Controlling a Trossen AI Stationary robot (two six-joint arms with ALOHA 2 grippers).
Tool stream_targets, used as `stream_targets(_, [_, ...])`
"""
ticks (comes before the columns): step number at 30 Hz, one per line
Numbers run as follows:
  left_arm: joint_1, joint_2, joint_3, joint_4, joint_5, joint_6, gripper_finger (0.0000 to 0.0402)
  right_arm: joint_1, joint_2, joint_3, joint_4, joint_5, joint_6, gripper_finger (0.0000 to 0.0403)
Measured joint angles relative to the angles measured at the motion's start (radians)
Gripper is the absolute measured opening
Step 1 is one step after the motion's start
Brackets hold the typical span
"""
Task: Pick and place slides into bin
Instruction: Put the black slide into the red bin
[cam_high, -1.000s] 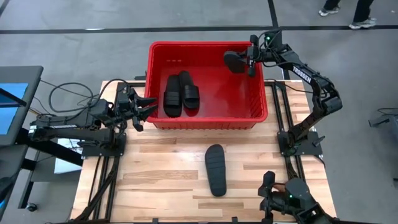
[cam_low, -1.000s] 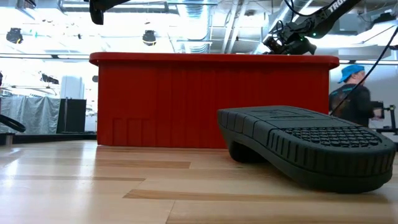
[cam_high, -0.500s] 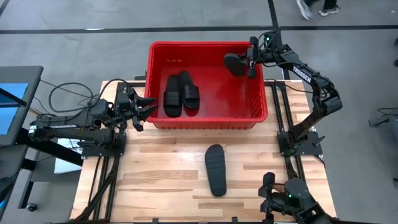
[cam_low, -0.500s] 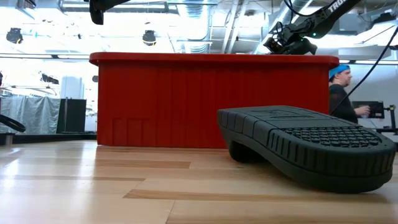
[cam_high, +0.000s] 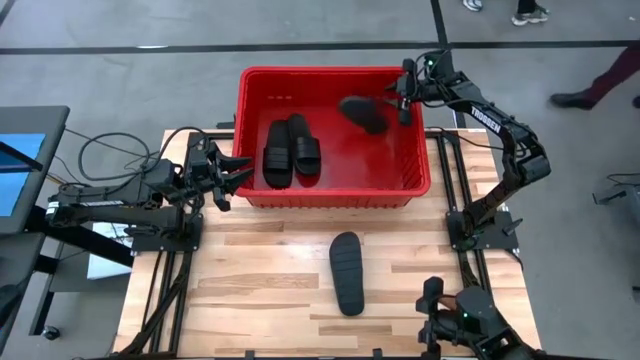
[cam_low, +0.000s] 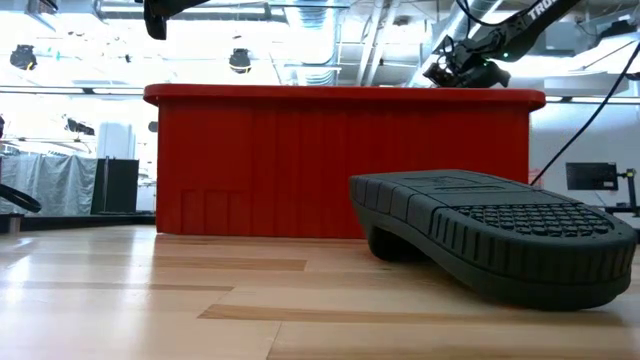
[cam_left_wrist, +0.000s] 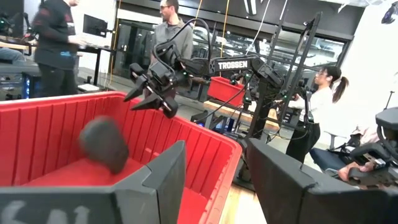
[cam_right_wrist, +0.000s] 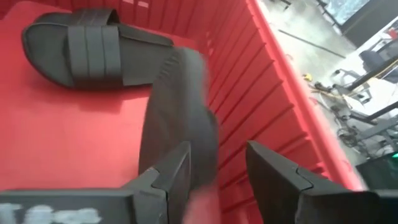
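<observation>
The right gripper, fingers spread and empty over the red bin, releases a slide. Next comes the table's last slide; the left gripper waits open.

You've got a light wood plank table carrying two things directly: the red bin at the far edge, centred between the arm bases, with its far end hanging past the tabletop, and one black slide lying sole-up on the bare wood nearer the front, just right of centre, well apart from the bin's near wall. In the low view that slide sits tilted on the wood, one end propped up on its strap, in front of the bin. Black frame rails run along the table's left and right edges.
</observation>
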Motion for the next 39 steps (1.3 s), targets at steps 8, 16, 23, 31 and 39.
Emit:
stream_targets(8, [0.0,0.0,0.0,0.0,0.0,0.0,0.0162,0.0,0.0,0.0,-0.051,0.001,-0.022,0.0131])
stream_targets(16, [0.0,0.0,0.0,0.0,0.0,0.0,0.0162,0.018,0.0,0.0,-0.043,0.003,-0.023,0.0125])
stream_targets(23, [0.0,0.0,0.0,-0.001,0.0,0.0,0.0162,0.052,0.0,0.0,0.019,0.017,-0.023,0.0122])
stream_targets(31, [0.0,0.0,0.0,-0.001,0.0,0.0,0.0162,0.113,0.0,0.007,0.05,0.094,-0.017,0.0121])
stream_targets(39, [0.0,0.0,0.0,-0.002,0.0,0.0,0.0162,0.218,-0.001,0.107,0.034,0.211,0.117,0.0121])
